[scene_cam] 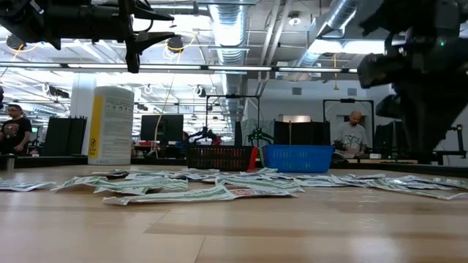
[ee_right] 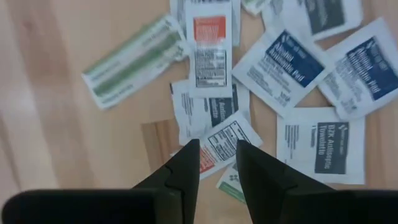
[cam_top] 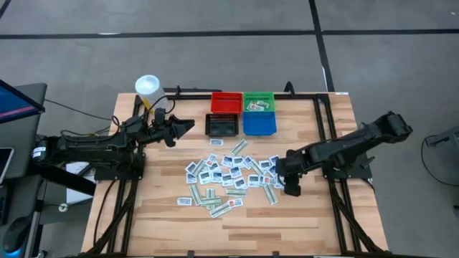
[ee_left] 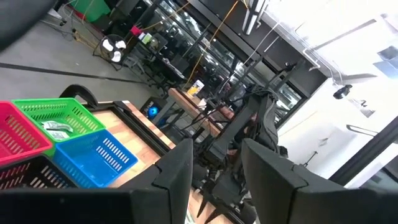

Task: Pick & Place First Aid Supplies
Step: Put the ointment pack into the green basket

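First aid supplies (cam_top: 228, 175) lie scattered mid-frame on the tabletop (cam_top: 308, 208), below the four bins; a couple of packets already sit in the green bin (cam_top: 259, 102), upper centre. Right gripper (cam_top: 291, 188) hangs at the pile's right edge, pointing down, fingers (ee_right: 186, 165) slightly apart and empty over a white packet (ee_right: 221, 144), likely lining up a pick. Left gripper (cam_top: 188, 127) waits left of the black bin (cam_top: 222, 125), fingers apart, holding nothing.
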